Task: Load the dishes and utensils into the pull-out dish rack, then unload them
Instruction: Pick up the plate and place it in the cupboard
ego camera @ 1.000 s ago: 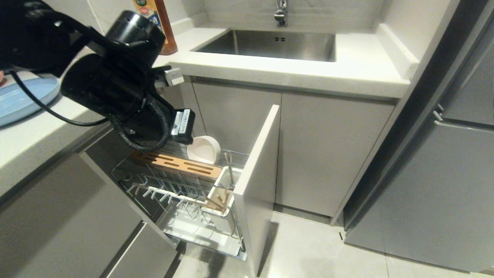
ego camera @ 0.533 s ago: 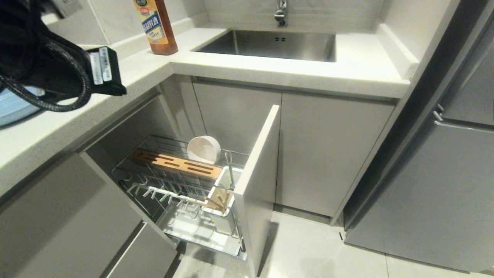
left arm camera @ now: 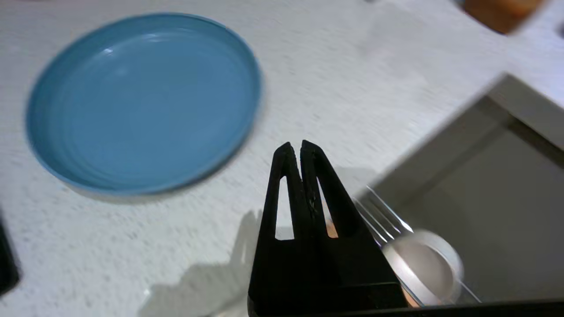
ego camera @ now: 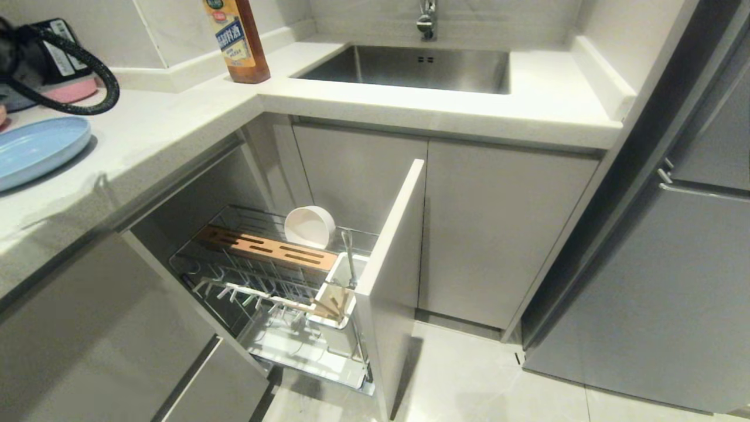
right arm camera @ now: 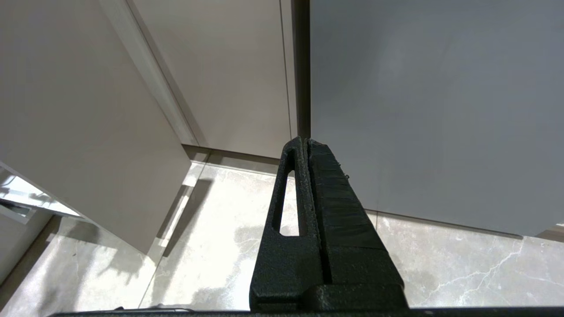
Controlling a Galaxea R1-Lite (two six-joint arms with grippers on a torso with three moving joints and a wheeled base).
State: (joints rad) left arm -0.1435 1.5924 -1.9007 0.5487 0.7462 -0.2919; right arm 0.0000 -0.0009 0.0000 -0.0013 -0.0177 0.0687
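The pull-out dish rack [ego camera: 266, 343] stands open below the counter. The cream bowl [ego camera: 309, 225] leans on its side at the rack's back, behind the wooden block [ego camera: 263, 246]. A steel spoon [ego camera: 350, 258] and wooden chopsticks [ego camera: 331, 305] stand in the white cup. The light-blue plate [ego camera: 35, 149] lies flat on the counter at the left. My left gripper [left arm camera: 296, 147] hangs shut and empty above the counter, just beside the plate [left arm camera: 141, 101], with the bowl [left arm camera: 423, 264] below it in the rack. My right gripper [right arm camera: 305, 143] is shut, parked over the floor.
A brown sauce bottle [ego camera: 237, 38] stands at the counter corner beside the steel sink [ego camera: 410, 67]. A pink plate [ego camera: 70, 91] sits behind my left arm's cable [ego camera: 99, 73]. The rack's front panel [ego camera: 392, 246] juts out; a tall grey appliance door [ego camera: 674, 264] fills the right.
My left arm has risen from the rack, where the bowl stays, and swung left over the counter toward the blue plate. The rack's contents and my right arm have not moved.
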